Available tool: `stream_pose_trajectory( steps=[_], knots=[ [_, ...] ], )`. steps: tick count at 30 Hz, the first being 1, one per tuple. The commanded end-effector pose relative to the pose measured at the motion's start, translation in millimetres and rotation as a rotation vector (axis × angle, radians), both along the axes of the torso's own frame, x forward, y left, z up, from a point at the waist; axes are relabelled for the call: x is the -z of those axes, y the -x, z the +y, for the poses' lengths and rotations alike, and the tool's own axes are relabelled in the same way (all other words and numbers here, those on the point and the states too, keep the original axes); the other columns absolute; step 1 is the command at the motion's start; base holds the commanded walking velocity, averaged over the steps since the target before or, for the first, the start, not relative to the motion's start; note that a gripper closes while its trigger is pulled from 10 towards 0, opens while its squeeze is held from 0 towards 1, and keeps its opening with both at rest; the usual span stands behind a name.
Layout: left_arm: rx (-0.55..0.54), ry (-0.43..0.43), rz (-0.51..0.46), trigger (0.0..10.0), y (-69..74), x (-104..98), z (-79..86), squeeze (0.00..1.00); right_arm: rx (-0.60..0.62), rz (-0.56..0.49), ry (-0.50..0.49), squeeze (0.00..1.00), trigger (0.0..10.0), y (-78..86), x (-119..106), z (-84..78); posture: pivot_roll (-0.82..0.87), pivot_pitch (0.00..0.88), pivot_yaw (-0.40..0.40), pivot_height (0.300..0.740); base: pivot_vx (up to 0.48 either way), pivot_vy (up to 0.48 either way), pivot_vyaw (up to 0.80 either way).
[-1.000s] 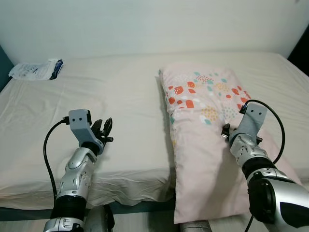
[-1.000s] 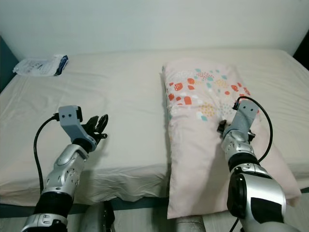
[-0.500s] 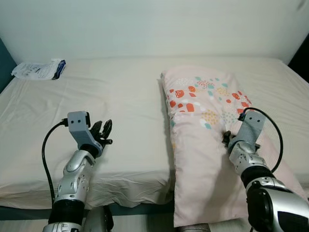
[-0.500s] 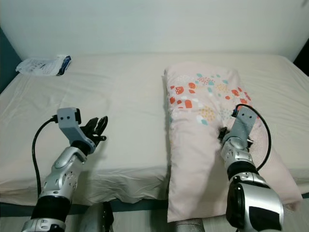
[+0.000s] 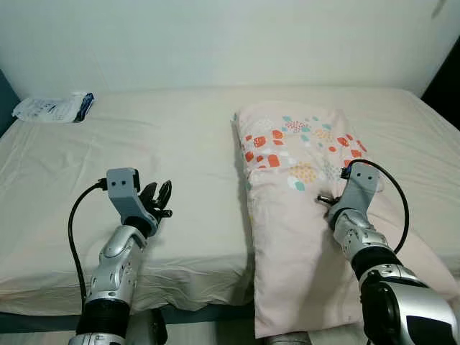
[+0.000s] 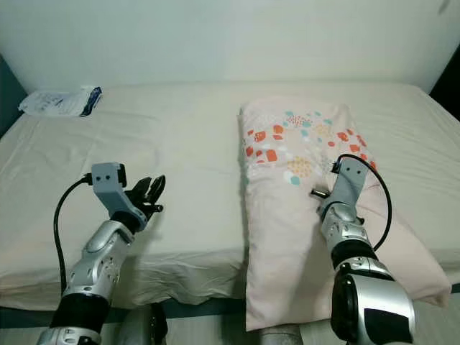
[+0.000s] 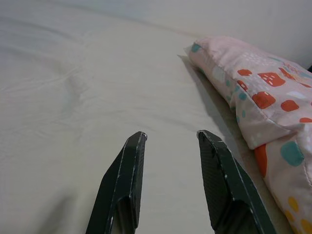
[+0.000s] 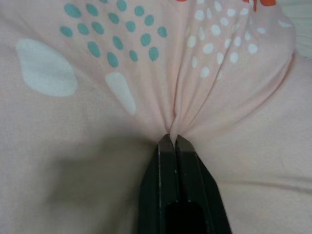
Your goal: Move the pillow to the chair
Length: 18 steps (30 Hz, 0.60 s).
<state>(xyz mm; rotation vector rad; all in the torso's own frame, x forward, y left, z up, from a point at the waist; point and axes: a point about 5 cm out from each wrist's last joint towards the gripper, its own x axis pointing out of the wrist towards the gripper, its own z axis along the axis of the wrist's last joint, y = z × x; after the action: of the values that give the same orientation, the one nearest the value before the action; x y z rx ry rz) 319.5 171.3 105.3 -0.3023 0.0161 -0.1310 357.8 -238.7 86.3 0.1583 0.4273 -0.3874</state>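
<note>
One pinch is set: right tool [image 8: 171,138] clenched on a fold of the pillow [image 5: 302,208], which lies on the bed [image 5: 180,144] at 3 o'clock, its near end hanging over the edge. Left tool [image 7: 169,139] released, over bare sheet at 9 o'clock. Grasp step looks done; next, prob. lift w/o losing the thin fold. White packet [image 5: 54,108] at 11 o'clock, writing unreadable.

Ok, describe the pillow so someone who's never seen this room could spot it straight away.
Look at the wide bed with the cream sheet. The pillow lies on the robot's right half of it, its near end hanging over the front edge, the right gripper pinching its fabric. Its pale pink cover with red, teal and yellow spots is unmistakable.
</note>
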Motion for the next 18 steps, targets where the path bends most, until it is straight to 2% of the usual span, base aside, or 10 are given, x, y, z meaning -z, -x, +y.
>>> stream_pose_trajectory(
  steps=[1, 7, 8, 9, 10, 11, 12, 13, 16, 18],
  knots=[
    [-0.003, -0.022, 0.003, 10.0, 0.6, -1, 1.6, 0.0, -0.091, -0.097, -0.164, 0.0, 0.0, -11.5, -8, 32.0, -0.09, 0.087, -0.013, 0.582, 0.0, 0.0, 0.0],
    [-0.014, -0.022, -0.005, 10.0, -0.8, -4, 5.5, 0.0, -0.246, -0.233, -0.224, 0.0, 0.0, -25.7, -34, 63.0, -0.1, 0.089, -0.011, 0.582, 0.0, 0.0, 0.0],
    [-0.031, -0.025, -0.019, 10.0, -3.2, -8, 10.0, 0.0, -0.447, -0.334, -0.268, 0.0, 0.0, -33.0, -59, 103.9, -0.1, 0.091, -0.009, 0.582, 0.0, 0.0, 0.0],
    [-0.031, -0.025, -0.019, 10.0, -3.2, -8, 10.0, 0.0, -0.447, -0.334, -0.268, 0.0, 0.0, -33.0, -59, 103.9, -0.1, 0.091, -0.009, 0.582, 0.0, 0.0, 0.0],
    [-0.037, -0.026, -0.025, 10.0, -4.1, -9, 11.4, 0.0, -0.509, -0.361, -0.28, 0.0, 0.0, -33.6, -66, 116.8, -0.09, 0.091, -0.01, 0.582, 0.0, 0.0, 0.0],
    [-0.037, -0.026, -0.025, 10.0, -4.1, -9, 11.4, 0.0, -0.509, -0.361, -0.28, 0.0, 0.0, -33.6, -66, 116.8, -0.09, 0.091, -0.01, 0.582, 0.0, 0.0, 0.0],
    [-0.048, -0.024, -0.034, 10.0, -5.4, -12, 13.3, 0.0, -0.572, -0.399, -0.309, 0.0, 0.0, -33.5, -76, 131.7, -0.09, 0.092, -0.009, 0.582, 0.0, 0.0, 0.0],
    [-0.048, -0.024, -0.034, 10.0, -5.4, -12, 13.3, 0.0, -0.572, -0.399, -0.309, 0.0, 0.0, -33.5, -76, 131.7, -0.09, 0.092, -0.009, 0.582, 0.0, 0.0, 0.0],
    [-0.07, -0.017, -0.059, 10.0, -8.7, -20, 18.0, 0.0, -0.725, -0.5, -0.38, 0.0, 0.0, -28.8, -104, 173.0, -0.09, 0.092, -0.008, 0.582, 0.0, 0.0, 0.0],
    [-0.073, -0.017, -0.063, 10.0, -9.1, -21, 18.9, 0.0, -0.761, -0.531, -0.39, 0.0, 0.0, -26.8, -112, 181.9, -0.09, 0.093, -0.007, 0.582, 0.0, 0.0, 0.0]
  ],
)
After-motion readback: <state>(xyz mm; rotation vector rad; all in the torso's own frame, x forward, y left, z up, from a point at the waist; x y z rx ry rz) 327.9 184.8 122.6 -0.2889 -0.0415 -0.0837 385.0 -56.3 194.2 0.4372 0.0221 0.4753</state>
